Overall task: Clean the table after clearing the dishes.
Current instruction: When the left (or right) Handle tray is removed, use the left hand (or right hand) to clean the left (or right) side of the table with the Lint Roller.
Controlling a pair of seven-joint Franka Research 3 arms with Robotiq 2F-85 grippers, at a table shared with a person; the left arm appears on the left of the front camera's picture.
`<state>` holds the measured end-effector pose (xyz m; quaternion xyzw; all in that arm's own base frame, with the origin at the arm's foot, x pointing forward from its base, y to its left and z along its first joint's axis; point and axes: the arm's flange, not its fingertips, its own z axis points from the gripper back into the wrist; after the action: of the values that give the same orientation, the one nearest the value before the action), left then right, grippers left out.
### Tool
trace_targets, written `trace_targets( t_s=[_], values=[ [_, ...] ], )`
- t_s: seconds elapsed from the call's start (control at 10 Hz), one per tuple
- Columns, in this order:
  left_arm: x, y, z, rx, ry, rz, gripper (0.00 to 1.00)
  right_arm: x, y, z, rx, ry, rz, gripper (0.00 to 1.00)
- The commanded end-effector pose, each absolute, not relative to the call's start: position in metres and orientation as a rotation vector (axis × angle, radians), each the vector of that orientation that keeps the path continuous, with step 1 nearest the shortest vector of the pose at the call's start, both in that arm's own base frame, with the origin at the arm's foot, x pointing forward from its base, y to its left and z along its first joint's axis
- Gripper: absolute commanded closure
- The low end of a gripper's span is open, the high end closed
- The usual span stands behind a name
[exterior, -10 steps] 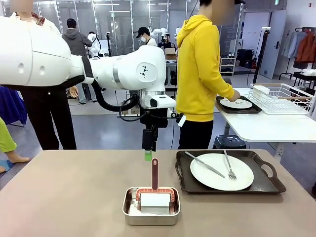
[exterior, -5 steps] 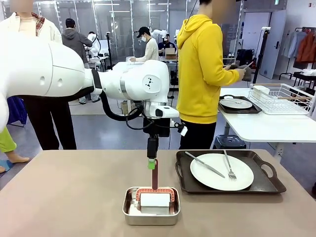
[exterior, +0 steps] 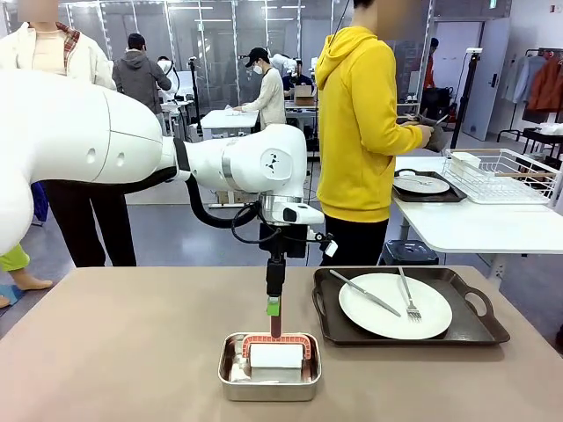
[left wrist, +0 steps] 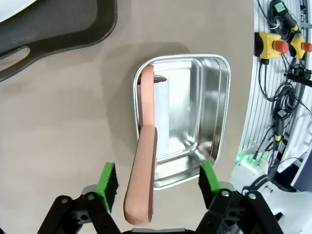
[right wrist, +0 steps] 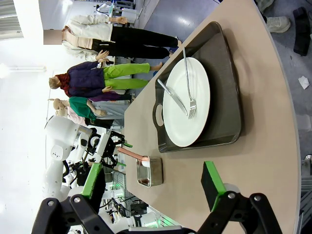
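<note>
My left gripper [left wrist: 157, 178] is wide open, jaws either side of the roller's red handle [left wrist: 141, 195], not touching it. The roller head sits in the steel pan [left wrist: 222, 112]. My right gripper [right wrist: 152, 181] is open and empty.

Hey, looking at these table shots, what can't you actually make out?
Front view: what the person's hands hold; too small and dark.
Front view: whether cutlery lies on the far plate; too small.
Left wrist view: what the white pad in the steel pan is; the red handle covers part of it.
Left wrist view: most of the near tray; cut off by the top edge.
</note>
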<state>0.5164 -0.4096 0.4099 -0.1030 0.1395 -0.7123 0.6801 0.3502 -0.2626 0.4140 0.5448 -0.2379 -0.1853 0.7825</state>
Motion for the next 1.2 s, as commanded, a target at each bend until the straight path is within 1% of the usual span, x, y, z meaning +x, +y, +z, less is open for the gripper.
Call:
trace_targets(
  t_s=[0.0,0.1,0.2,0.5,0.8,0.9,1.0,1.1],
  values=[
    [0.513,-0.408,0.406,-0.238,0.345,-1.587,0.72,0.349,-0.262,0.416,1.181,-0.521,-0.395,0.0],
    [0.511,-0.408,0.403,-0.24,0.351,-1.589,0.91,0.349,-0.262,0.416,1.181,-0.521,-0.395,0.0],
    [0.51,-0.408,0.403,-0.255,0.336,-1.602,1.0,0.349,-0.262,0.416,1.181,-0.521,-0.395,0.0],
    [0.509,-0.408,0.4,-0.243,0.314,-1.594,1.0,0.349,-0.262,0.416,1.181,-0.521,-0.395,0.0],
    [0.504,-0.4,0.412,-0.264,0.275,-1.584,1.0,0.349,-0.262,0.416,1.181,-0.521,-0.395,0.0],
    [0.494,-0.393,0.426,-0.293,0.279,-1.567,1.0,0.349,-0.262,0.416,1.181,-0.521,-0.395,0.0],
    [0.482,-0.384,0.446,-0.329,0.251,-1.557,1.0,0.349,-0.262,0.416,1.181,-0.521,-0.395,0.0],
    [0.471,-0.364,0.471,-0.348,0.214,-1.413,1.0,0.349,-0.262,0.416,1.181,-0.521,-0.395,0.0]
  ],
)
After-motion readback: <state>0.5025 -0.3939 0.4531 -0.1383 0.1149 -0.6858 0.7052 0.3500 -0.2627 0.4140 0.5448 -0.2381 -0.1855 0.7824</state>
